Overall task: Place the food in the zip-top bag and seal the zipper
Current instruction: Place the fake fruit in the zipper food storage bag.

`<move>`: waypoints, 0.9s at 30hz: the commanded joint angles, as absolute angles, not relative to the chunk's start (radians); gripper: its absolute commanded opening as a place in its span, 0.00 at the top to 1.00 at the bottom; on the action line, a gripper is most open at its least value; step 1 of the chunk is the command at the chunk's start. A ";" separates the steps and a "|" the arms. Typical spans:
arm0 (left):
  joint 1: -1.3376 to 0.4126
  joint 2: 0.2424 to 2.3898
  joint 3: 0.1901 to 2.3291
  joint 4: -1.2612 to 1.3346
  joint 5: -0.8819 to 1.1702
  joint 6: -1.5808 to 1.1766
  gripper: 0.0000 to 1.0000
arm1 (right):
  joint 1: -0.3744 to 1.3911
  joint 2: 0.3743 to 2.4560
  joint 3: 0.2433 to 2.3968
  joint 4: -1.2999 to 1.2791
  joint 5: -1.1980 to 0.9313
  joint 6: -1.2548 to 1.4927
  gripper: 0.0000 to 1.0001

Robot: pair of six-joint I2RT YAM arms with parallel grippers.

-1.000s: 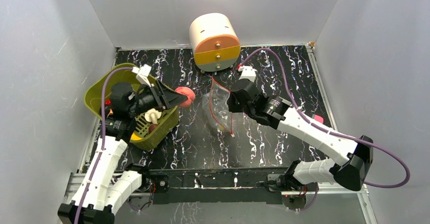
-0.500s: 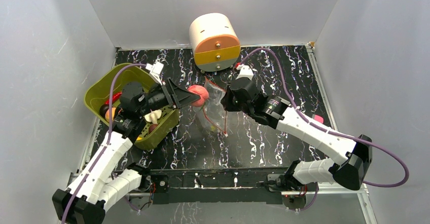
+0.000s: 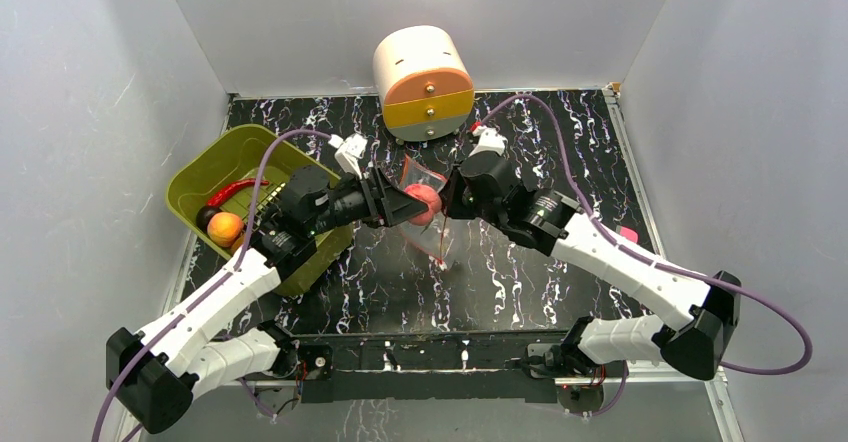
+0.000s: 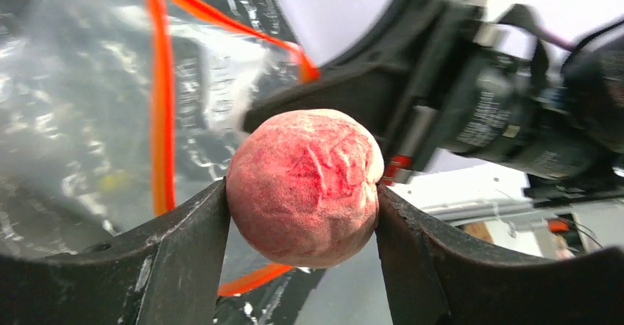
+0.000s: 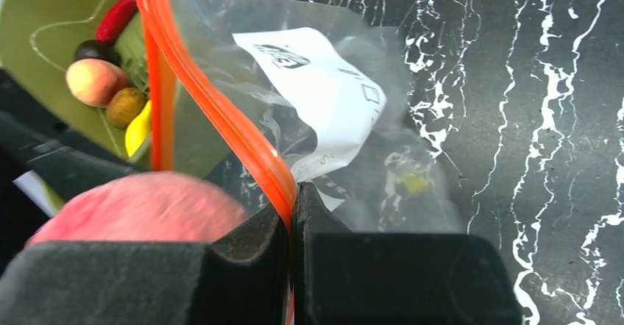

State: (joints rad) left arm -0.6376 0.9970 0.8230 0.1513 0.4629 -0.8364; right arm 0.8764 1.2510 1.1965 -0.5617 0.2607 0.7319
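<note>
A round pink-red fruit [image 4: 304, 185] sits clamped between the two fingers of the left gripper [image 3: 408, 205], one finger against each side, right at the mouth of the clear bag [image 3: 436, 240]. The bag is over the middle of the black marbled table [image 3: 540, 132], between the two arms and lifted by one lip. Its mouth faces the left arm, and a white printed label shows through the film. The orange zipper [image 5: 221, 112] splits into two strips that gape apart. The right gripper [image 5: 293, 215] is pinched tight on one strip and holds that edge up. Whether the fruit has passed the zipper line cannot be told from these views. The step in hand is judged to be insertion. It is best done by carrying the fruit well beyond both strips before the left fingers open, so it drops into the pouch rather than rolling off the lip. The approach should run along the opening without snagging the free strip or tugging the film out of the right pinch. More food [image 3: 225, 228] waits in the olive basket [image 3: 200, 172] at the left. A cream and orange drum [image 3: 423, 82] stands at the back.
</note>
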 commanded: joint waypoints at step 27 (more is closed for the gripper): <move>-0.653 1.084 0.910 -0.121 0.376 -0.696 0.36 | 0.885 1.104 1.085 -0.380 0.235 0.783 1.00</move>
State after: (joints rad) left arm -0.6502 1.0786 0.8593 -0.1383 0.3012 -0.6868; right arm 0.8818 1.1076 1.1126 -0.4469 0.1997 0.7807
